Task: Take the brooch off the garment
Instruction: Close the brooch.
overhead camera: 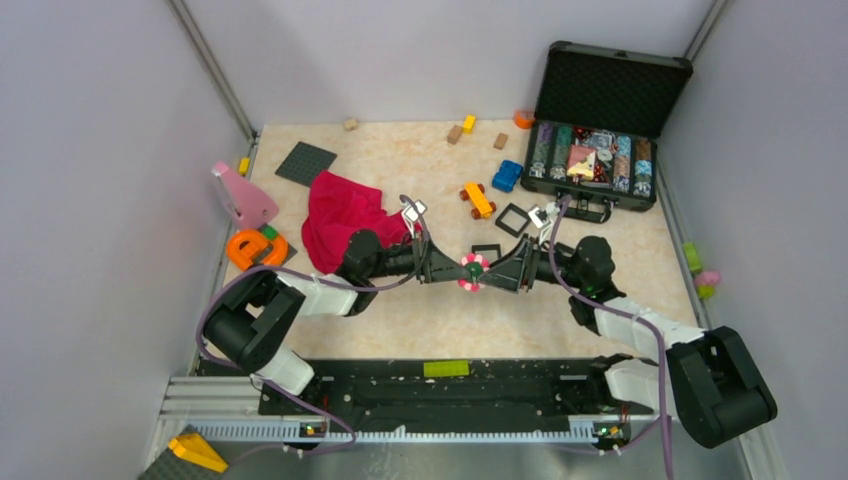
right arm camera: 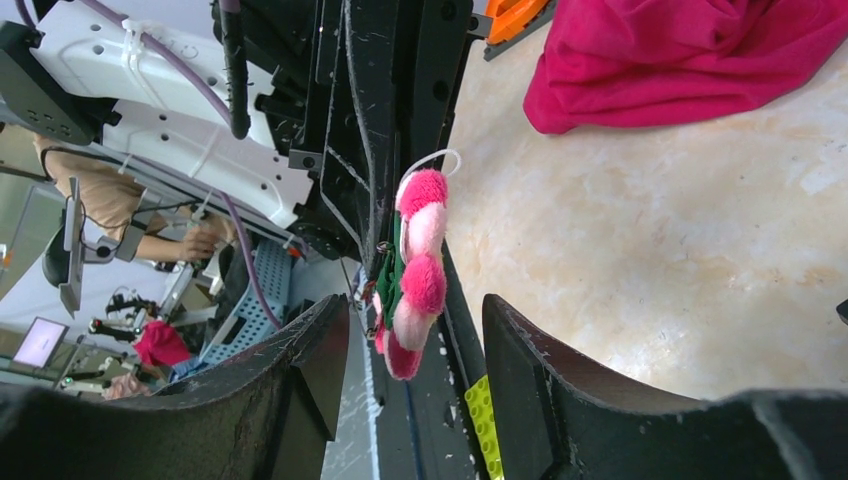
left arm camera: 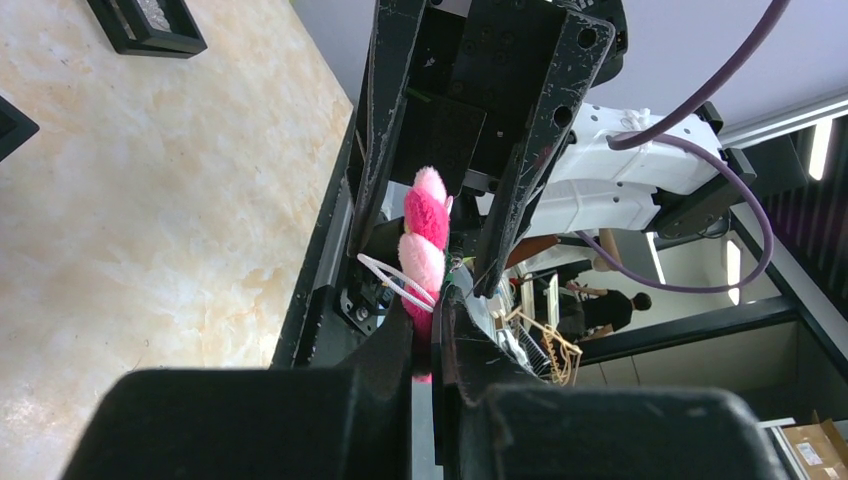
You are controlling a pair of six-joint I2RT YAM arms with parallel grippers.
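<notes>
Fingers (left arm camera: pixel 372 375) of the left gripper (left arm camera: pixel 428 322) clamp the brooch (left arm camera: pixel 424 232); the right gripper (right arm camera: pixel 415 305) is partly open around it.

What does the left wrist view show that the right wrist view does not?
Only the left wrist view shows the left gripper pinching the edge of the brooch, and a black frame on the table. Only the right wrist view shows the garment, lying apart from the brooch. Both show the brooch edge-on inside the open right gripper.

walls (overhead camera: pixel 100 150) — plain pale lavender | tabletop (overhead camera: pixel 480 320) — beige marble pattern
</notes>
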